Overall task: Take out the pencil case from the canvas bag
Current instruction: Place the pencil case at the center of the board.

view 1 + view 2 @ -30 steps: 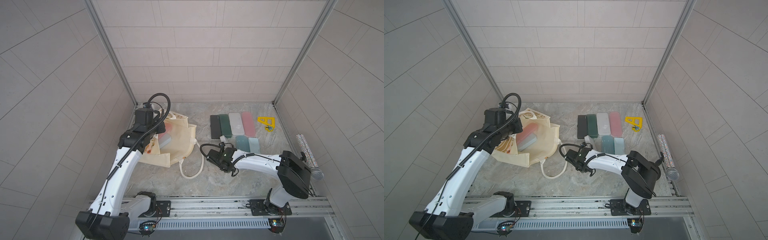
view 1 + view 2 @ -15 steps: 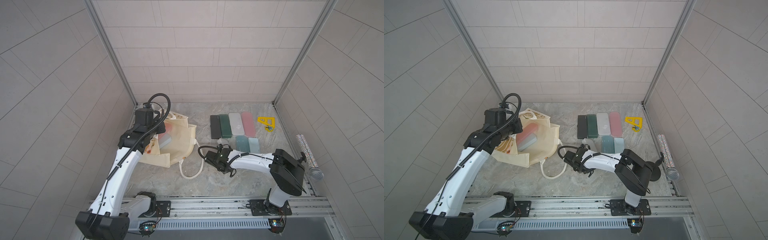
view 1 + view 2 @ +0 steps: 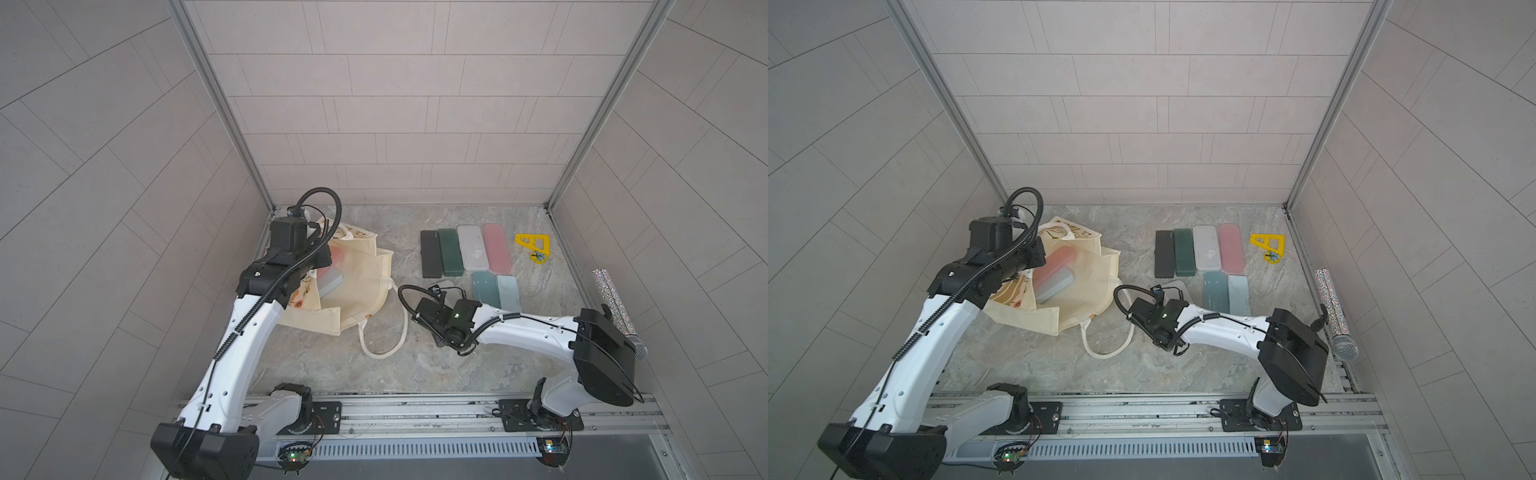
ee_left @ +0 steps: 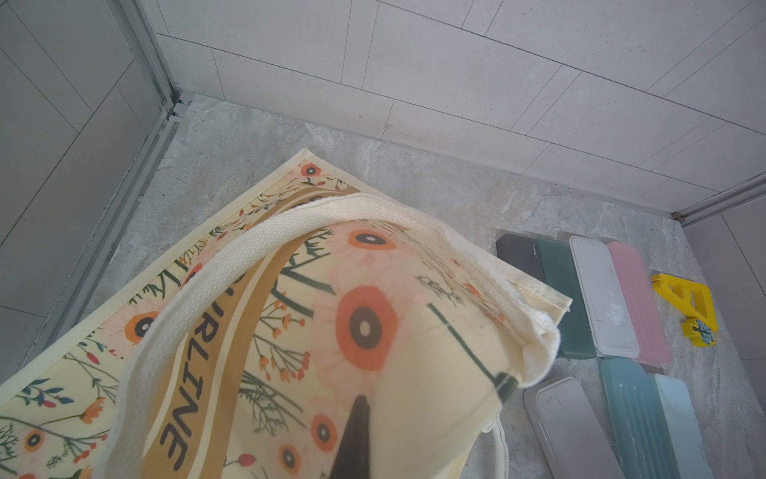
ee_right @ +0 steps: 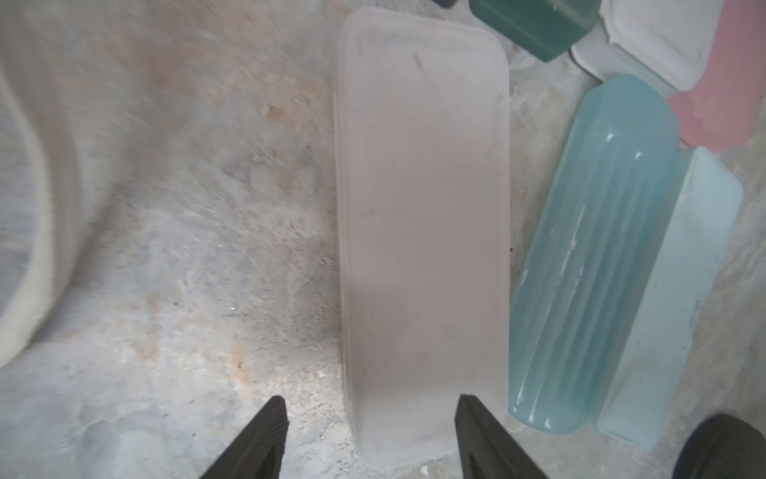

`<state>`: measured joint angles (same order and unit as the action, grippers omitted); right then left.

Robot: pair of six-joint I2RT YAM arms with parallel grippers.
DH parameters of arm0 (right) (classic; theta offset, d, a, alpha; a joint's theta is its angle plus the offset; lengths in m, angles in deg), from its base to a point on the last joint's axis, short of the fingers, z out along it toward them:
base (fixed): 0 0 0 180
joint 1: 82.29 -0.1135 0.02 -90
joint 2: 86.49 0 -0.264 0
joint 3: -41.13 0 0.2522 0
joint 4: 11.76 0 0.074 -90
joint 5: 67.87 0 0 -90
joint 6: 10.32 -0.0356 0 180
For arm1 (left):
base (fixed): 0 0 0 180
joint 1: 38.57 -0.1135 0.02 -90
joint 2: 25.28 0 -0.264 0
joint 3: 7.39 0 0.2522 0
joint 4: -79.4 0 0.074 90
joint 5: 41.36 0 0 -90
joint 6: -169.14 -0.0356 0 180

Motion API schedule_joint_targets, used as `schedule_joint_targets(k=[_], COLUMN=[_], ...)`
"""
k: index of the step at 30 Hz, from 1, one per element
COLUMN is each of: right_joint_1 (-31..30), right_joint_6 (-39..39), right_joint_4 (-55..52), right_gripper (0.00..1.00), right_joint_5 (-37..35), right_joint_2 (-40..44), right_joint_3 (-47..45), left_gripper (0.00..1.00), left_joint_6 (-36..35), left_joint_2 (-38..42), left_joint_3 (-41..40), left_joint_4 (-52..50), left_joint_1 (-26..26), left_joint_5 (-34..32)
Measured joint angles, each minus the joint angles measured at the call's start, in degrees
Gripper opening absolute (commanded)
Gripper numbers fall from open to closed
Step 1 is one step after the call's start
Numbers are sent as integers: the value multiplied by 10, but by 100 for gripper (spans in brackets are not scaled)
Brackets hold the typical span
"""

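Frosted pencil case (image 5: 422, 232) lies flat on the table (image 3: 332, 365), outside the canvas bag (image 3: 357, 291). Its long axis runs from the right gripper (image 5: 371, 398) toward the back wall, at a slight angle to the teal case (image 5: 592, 257) just beside it. Right jaws are apart, straddling its near end (one finger clear of it). Left gripper (image 4: 356, 439) is clamped on the bag's rim. Bag mouth is open, with a pink case (image 3: 1054, 264) and a grey-blue case (image 3: 1057, 287) inside.

Right hand (image 5: 369, 414) sits low over the tabletop (image 3: 415, 365), and one pencil case (image 5: 422, 232) lies lengthwise straight ahead, its near end at the fingertips. Just to the hand's right are two more cases (image 3: 496, 291), side by side and touching. Beyond those is a row of four (image 3: 463, 252). Off to the hand's left is the canvas bag (image 3: 357, 286), with two cases inside (image 3: 330, 280). Its rope handle (image 3: 384, 353) lies between bag and hand.
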<state>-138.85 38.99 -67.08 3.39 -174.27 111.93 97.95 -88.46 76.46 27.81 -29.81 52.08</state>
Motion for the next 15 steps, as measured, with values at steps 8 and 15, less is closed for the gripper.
schedule_joint_targets(k=[8, 15], right_joint_1=[84, 156], right_joint_6=[59, 108], right_joint_4=[43, 83], right_gripper=[100, 100], right_joint_5=[52, 119], right_joint_2=[38, 55], right_joint_3=[-38, -92], left_gripper=[0, 0], left_joint_6=[-6, -6], left_joint_2=[9, 9], left_joint_3=[-7, -7], left_joint_4=[0, 0], left_joint_1=[0, 0], left_joint_5=[24, 43])
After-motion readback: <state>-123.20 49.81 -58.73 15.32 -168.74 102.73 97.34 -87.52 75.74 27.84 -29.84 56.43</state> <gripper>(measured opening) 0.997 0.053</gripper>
